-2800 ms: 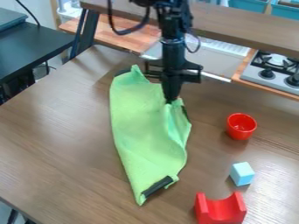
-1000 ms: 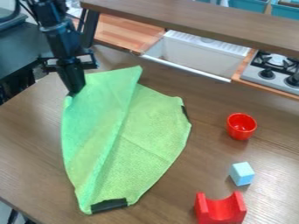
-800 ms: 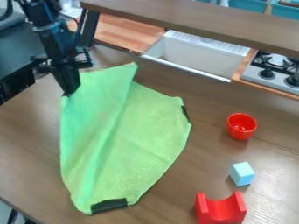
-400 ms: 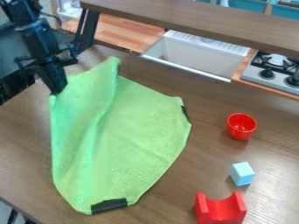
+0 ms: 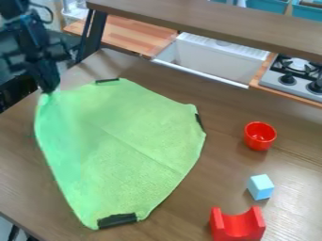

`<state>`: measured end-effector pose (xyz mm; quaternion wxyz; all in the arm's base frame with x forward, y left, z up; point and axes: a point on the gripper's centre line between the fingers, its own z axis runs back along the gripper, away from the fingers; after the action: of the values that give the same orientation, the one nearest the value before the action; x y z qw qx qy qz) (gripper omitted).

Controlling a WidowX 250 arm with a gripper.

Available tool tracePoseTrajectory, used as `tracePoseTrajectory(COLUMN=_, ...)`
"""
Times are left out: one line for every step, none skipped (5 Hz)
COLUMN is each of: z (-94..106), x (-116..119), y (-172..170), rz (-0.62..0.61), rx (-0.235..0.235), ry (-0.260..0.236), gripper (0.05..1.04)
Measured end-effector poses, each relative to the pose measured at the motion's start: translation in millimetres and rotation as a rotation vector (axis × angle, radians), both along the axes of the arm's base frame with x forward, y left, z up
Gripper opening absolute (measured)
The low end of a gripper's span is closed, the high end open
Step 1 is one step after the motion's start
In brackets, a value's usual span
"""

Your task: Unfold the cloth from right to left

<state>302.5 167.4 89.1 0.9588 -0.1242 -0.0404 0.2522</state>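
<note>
the claw is clamped on the far left corner of the green cloth, at the upper left of the view. the cloth lies spread over the left and middle of the brown table, its held corner drawn to a point at the claw's tips. a faint crease runs slantwise across it, and dark strips sit at its far, right and near edges. to the right of the cloth, apart from it, are a red cup, a pale blue block nearer the camera, and a red holder with a curved dip, nearest of the three
</note>
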Motion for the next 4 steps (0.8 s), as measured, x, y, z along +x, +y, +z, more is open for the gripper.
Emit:
tracePoseTrajectory(z=1.5, x=-5, y=9, rz=-0.022, rx=0.061, ry=0.027, gripper=0.051)
tracePoseTrajectory(z=0.0, x=-11, y=18, rz=-0.024, rx=0.121, ry=0.073, gripper=0.070)
tracePoseTrajectory(z=4.6, x=-16, y=25, rz=0.014, rx=0.153, ry=0.116, gripper=0.233)
tracePoseTrajectory(z=4.3, x=-17, y=30, rz=0.035, rx=0.189, ry=0.127, gripper=0.464)
